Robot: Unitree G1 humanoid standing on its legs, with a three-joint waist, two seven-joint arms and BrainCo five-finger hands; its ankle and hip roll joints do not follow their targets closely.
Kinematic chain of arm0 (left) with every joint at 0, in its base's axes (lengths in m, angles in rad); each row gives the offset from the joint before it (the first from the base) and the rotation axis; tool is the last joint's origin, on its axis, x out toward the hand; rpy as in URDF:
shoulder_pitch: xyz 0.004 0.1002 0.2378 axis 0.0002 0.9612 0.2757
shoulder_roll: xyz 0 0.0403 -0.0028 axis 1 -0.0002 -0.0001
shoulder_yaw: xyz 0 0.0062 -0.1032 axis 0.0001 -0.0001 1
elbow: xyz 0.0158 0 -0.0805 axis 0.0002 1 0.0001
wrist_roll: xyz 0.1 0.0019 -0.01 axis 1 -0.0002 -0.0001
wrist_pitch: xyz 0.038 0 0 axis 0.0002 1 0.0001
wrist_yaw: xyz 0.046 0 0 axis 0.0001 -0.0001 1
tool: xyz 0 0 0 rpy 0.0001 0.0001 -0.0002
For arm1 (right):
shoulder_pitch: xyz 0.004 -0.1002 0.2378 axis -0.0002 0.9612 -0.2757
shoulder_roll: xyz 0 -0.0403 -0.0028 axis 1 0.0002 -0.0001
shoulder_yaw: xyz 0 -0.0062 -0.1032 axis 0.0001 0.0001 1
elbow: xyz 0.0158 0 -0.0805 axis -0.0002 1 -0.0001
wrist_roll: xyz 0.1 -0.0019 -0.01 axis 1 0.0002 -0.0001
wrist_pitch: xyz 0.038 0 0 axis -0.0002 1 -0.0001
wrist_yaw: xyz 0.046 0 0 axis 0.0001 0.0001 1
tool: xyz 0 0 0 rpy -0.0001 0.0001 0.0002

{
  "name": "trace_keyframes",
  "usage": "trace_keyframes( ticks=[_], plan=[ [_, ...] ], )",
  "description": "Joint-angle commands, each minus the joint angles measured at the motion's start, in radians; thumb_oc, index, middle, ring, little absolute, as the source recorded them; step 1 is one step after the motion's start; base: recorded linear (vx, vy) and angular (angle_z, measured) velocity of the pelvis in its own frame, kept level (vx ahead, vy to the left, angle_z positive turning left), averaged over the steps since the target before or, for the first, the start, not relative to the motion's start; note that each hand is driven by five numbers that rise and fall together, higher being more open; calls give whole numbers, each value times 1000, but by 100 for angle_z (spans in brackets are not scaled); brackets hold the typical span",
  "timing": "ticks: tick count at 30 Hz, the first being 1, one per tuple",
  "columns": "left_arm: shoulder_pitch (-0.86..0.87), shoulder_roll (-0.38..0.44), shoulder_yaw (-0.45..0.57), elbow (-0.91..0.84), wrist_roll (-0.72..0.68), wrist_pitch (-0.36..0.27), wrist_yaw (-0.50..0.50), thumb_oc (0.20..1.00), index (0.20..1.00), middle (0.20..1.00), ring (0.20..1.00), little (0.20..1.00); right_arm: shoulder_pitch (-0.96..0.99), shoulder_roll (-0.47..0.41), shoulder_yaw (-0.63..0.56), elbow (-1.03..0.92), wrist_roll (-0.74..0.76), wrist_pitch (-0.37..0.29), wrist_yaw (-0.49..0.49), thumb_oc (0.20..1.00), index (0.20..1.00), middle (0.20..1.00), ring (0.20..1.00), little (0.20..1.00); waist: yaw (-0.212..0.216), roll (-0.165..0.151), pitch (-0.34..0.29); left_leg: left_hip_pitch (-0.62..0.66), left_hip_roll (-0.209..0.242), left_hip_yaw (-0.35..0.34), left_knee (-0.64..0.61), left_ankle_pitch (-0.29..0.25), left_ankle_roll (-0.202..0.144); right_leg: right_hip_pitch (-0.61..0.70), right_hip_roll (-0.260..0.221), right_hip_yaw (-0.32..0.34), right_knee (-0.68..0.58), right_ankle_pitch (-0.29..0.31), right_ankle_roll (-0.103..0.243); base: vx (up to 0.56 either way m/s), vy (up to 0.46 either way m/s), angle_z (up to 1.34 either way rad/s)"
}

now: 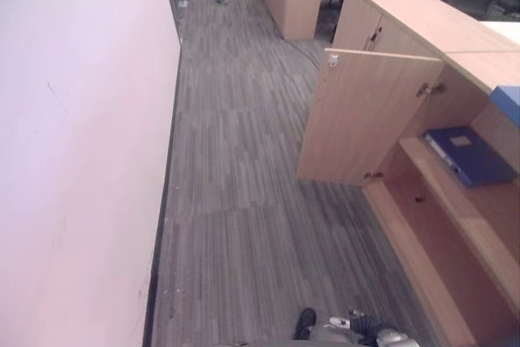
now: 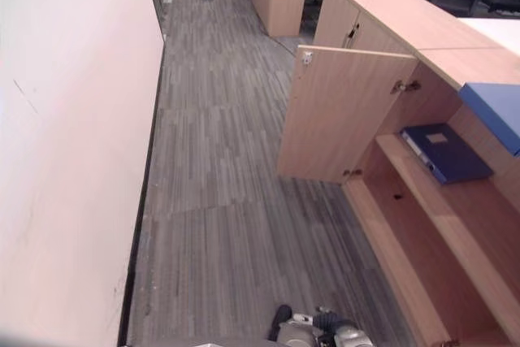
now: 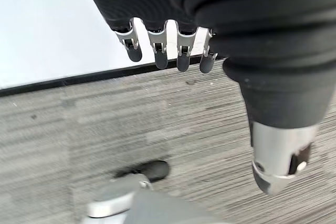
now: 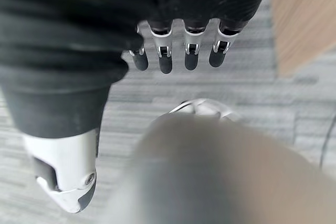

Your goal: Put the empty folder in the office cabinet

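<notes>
1. A dark blue folder is seen lying flat on the upper shelf of the open office cabinet; by this the placing is judged done or nearly so.
2. The cabinet door is swung wide open over the grey carpet floor.
3. The left hand is seen hanging over the floor near a white wall, fingers straight and relaxed, nothing held.
4. The right hand is likewise released and empty, fingers hanging loose above the floor, with wood panelling close by.
5. A lighter blue object is noted on the cabinet top, its edge overhanging above the folder.
6. Risk: the open door could be struck if the robot turns or steps close to it.
7. Risk: the folder's near end lies close to the shelf front; a knock to the cabinet could slide it off.
</notes>
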Motion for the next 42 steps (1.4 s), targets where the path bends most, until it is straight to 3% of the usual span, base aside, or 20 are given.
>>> trace_keyframes(
  ticks=[1,4,6,7,11,12,13,14,16,17,19,26,36,42],
  plan=[
    [-39,-6,-9,27,6,-4,-2,1000,1000,1000,1000,1000,-25,-13,-6,43,5,1,-22,1000,1000,1000,1000,1000,7,-32,16,-128,87,55,234,-72,-26,126,17,40,-102,1,55,121,-294,10],
    [-50,-5,-17,7,-2,-2,2,1000,1000,1000,1000,1000,-13,-21,-11,55,9,6,-30,1000,1000,1000,1000,1000,15,-48,47,-252,142,43,543,5,-30,175,54,40,-128,-26,12,50,-251,-14],
    [-56,-9,-23,-2,-5,-1,4,1000,1000,1000,1000,1000,-5,-29,-13,59,5,11,-32,1000,1000,1000,1000,1000,18,-57,60,-325,159,36,626,53,-16,194,64,52,-136,-40,-1,68,-146,-26],
    [-56,-9,-23,-1,-6,-1,5,1000,1000,1000,1000,1000,-3,-30,-14,60,6,12,-33,1000,1000,1000,1000,1000,20,-60,60,-354,152,33,621,51,-7,194,64,65,-137,-43,-1,88,-42,-37],
    [-45,-13,-15,10,-18,-4,1,1000,1000,1000,1000,1000,7,-40,-17,57,6,6,-32,1000,1000,1000,1000,1000,36,-68,51,-399,105,-15,418,44,-3,205,55,124,-139,-61,14,118,58,-61],
    [-45,-14,-10,13,-25,-6,-2,1000,1000,1000,1000,1000,9,-41,-16,56,0,5,-31,1000,1000,1000,1000,1000,42,-62,47,-407,84,-52,265,128,-11,200,56,128,-136,-62,11,166,112,-76],
    [-43,-14,-6,16,-31,-8,-2,1000,1000,1000,1000,1000,10,-45,-17,55,-4,2,-33,1000,1000,1000,1000,1000,52,-49,47,-424,72,-100,175,176,-24,213,67,141,-136,-74,10,246,128,-55],
    [-43,-12,-9,28,-32,-9,-5,1000,1000,1000,1000,1000,15,-47,-9,53,-14,-3,-35,1000,1000,1000,1000,1000,63,-33,50,-436,50,-192,40,222,-41,230,85,170,-131,-95,3,220,77,-8],
    [-43,-12,-9,28,-32,-9,-5,1000,1000,1000,1000,1000,15,-47,-9,53,-14,-3,-35,1000,1000,1000,1000,1000,63,-33,50,-436,50,-193,40,222,-41,229,85,170,-131,-95,3,152,65,-35],
    [-34,-19,-9,46,-30,-9,-11,1000,1000,1000,1000,1000,22,-49,-5,55,-29,-5,-33,1000,1000,1000,1000,1000,66,-13,47,-428,30,-286,-30,241,-61,247,103,222,-129,-113,5,234,141,-23],
    [-20,-24,-8,60,-21,-4,-12,1000,1000,1000,1000,1000,31,-47,-14,59,-36,-1,-34,1000,1000,1000,1000,1000,53,0,32,-386,41,-288,-29,266,-64,255,97,250,-132,-118,8,299,243,-93],
    [-25,-15,-10,53,-6,-4,-4,1000,1000,1000,1000,1000,37,-38,-30,64,-30,4,-29,1000,1000,1000,1000,1000,34,2,-3,-315,10,-218,-34,217,-21,246,29,311,-123,-106,51,167,194,-65],
    [-57,5,-30,18,-2,-10,3,1000,1000,1000,1000,1000,15,-29,-55,38,3,7,-27,1000,1000,1000,1000,1000,-8,29,-35,-236,-59,-122,-53,132,43,176,-54,372,-53,-65,115,81,168,-35],
    [-61,7,-39,27,19,-9,-10,1000,1000,1000,1000,1000,21,-26,-91,42,37,9,-31,1000,1000,1000,1000,1000,-46,38,-37,-208,-78,-67,-53,98,63,139,-84,404,-24,2,138,44,131,-32]
  ],
)
